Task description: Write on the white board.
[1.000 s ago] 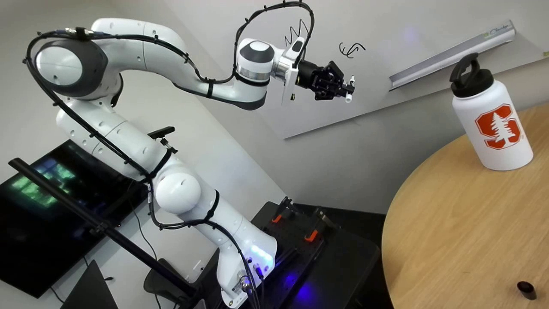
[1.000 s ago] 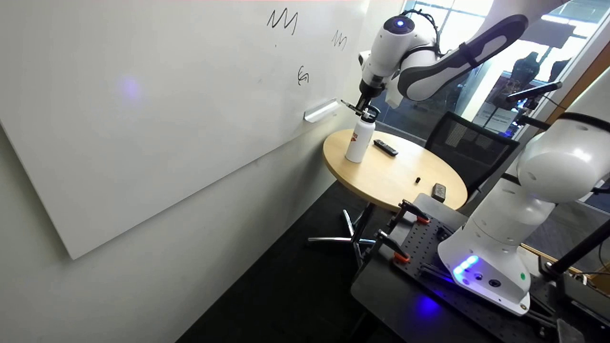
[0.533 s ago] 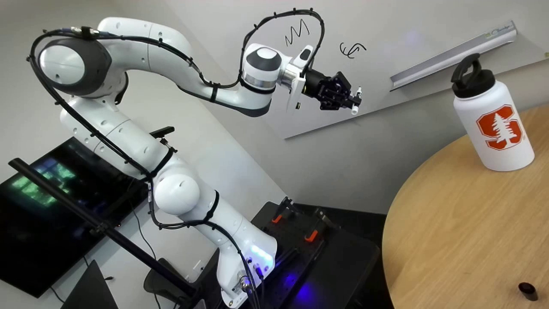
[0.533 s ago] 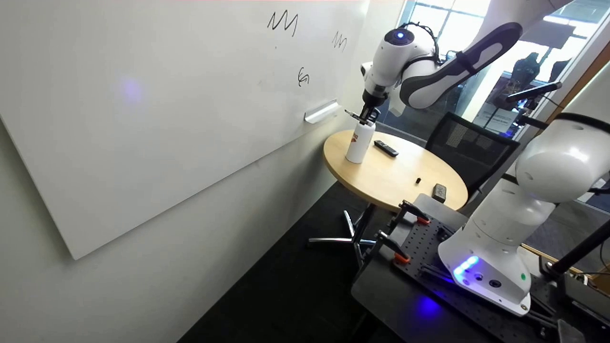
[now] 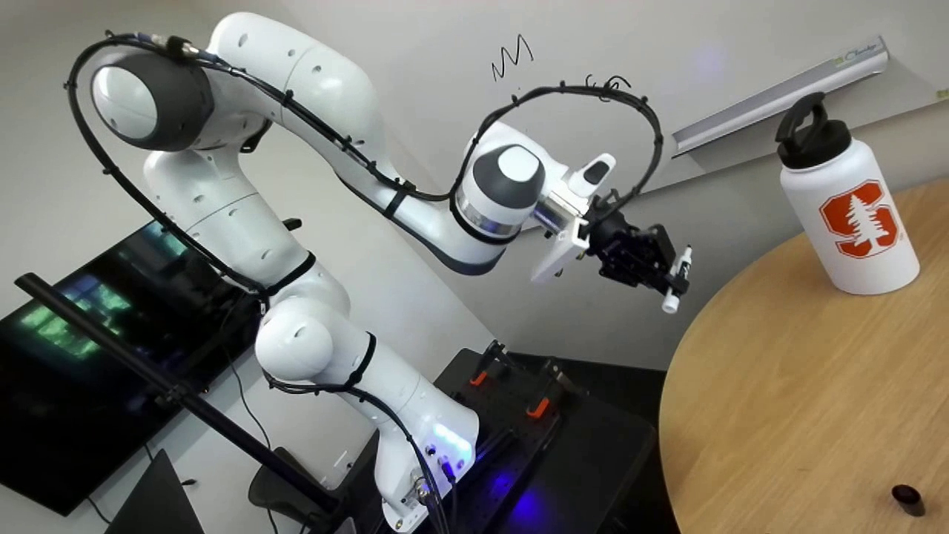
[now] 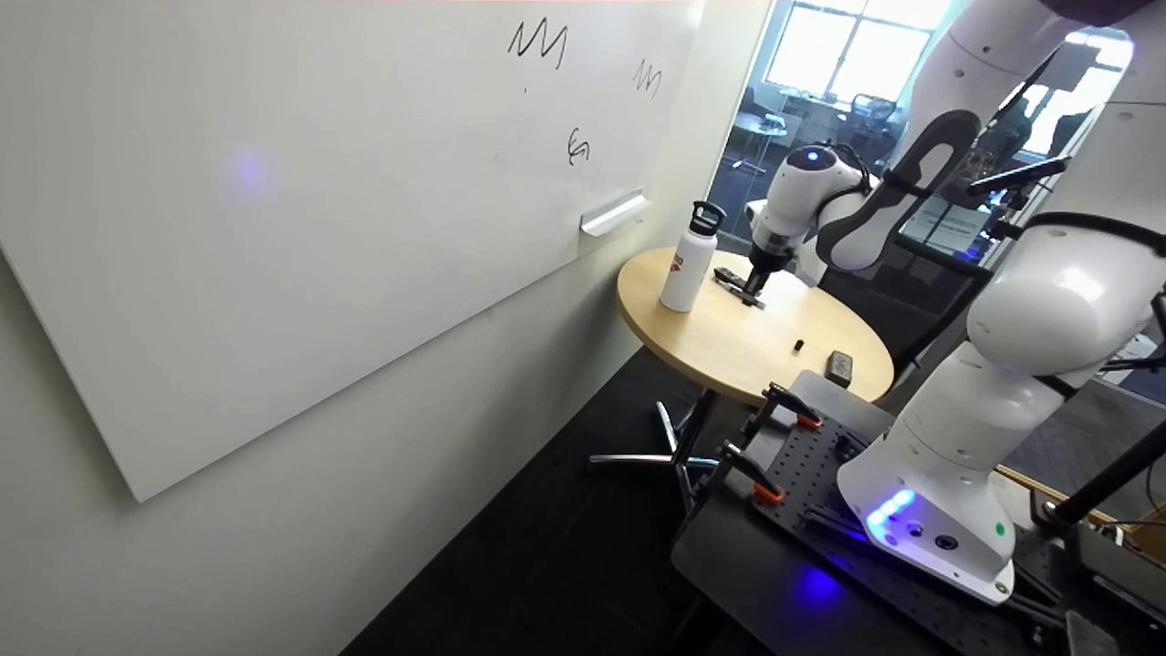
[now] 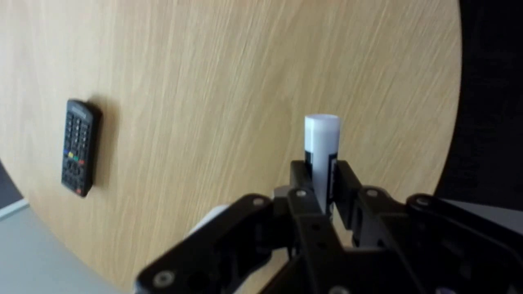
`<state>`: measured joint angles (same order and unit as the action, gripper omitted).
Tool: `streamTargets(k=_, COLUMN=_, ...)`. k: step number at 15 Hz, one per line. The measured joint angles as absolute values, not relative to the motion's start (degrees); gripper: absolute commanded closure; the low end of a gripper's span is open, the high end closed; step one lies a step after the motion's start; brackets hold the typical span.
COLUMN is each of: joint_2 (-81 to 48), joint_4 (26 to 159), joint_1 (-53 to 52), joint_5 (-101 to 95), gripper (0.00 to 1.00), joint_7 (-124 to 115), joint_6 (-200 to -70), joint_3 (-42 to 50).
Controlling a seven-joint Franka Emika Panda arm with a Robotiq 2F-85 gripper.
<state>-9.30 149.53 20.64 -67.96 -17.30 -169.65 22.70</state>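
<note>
Leaving its tip free, presumably for writing, the marker [image 5: 681,268] is pinched by the gripper [image 7: 324,179], closed to its width, over the table [image 6: 720,342], well apart from the white board [image 6: 319,228] on the wall [image 6: 437,428]

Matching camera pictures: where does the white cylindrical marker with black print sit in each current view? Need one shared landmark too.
In an exterior view: marker right of centre, about mid-height, held by the black gripper.
In an exterior view: marker right of centre, slightly above mid-height.
Wrist view: marker right of and slightly below centre.
Landmark in all three: round light-wood table.
</note>
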Motion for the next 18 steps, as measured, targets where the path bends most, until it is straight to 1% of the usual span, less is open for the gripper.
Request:
streamTargets(k=1, joint_2=-11.74, joint_4=149.24, joint_1=22.04, joint_5=-67.87, gripper=0.92, joint_7=-17.3, joint_6=-171.14, joint_3=23.86)
streamTargets(k=2, joint_2=-13.83, joint_4=148.83, joint_1=23.17, joint_5=-67.65, gripper=0.8, joint_7=-17.31, joint_6=-171.76, joint_3=24.61)
streamTargets(k=5, joint_2=-18.1, joint_4=146.93, joint_1=24.4, joint_5=-67.15, gripper=0.8, joint_7=-18.22, joint_6=-171.83, joint_3=25.3)
streamTargets(k=6, joint_2=-18.72, joint_4=146.39, joint_1=24.38, joint_5=-67.13, gripper=0.92, joint_7=-18.43, joint_6=-171.83, joint_3=25.29)
streamTargets(k=12, joint_2=-20.8, joint_4=144.89, joint_1=24.4, joint_5=-67.12, gripper=0.93, joint_7=-18.48, joint_6=-171.9, joint_3=25.32)
streamTargets(k=14, joint_2=-23.71, joint_4=142.99, joint_1=24.54, joint_5=-67.17, gripper=0.94, joint_7=-18.98, joint_6=-172.04, joint_3=25.54)
streamTargets(k=18, joint_2=-31.64, joint_4=138.63, joint_1=25.15, joint_5=-67.17, gripper=0.93, joint_7=-21.83, joint_6=-172.4, joint_3=25.81)
